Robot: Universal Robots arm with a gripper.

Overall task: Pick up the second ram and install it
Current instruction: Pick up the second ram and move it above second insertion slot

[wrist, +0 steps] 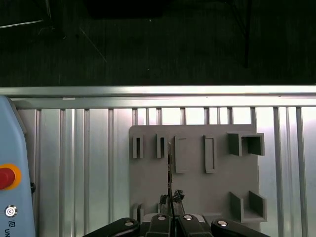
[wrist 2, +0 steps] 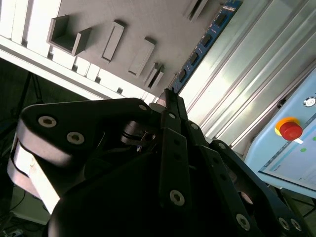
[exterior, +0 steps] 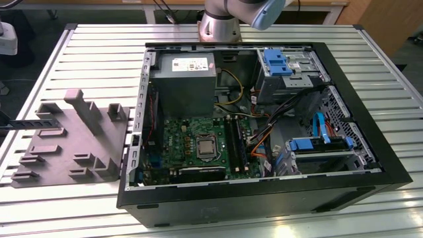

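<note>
Dark bluish-green, the second ram (wrist 2: 206, 43) sat clamped by one end in the hand (wrist: 171, 198), over the grey holder (exterior: 73, 148) near the tabletop's (exterior: 86, 44) edge on the exterior view's left. The grasp probably called for a firm, square pinch, with the stick held straight and clear of the holder's posts.

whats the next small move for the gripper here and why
Probably a short straight lift, grip kept. In the first wrist view the gripper looks shut on the second ram, seen edge-on over the gray fixture, whose raised holders stand close by; moving sideways first could snag it.
</note>
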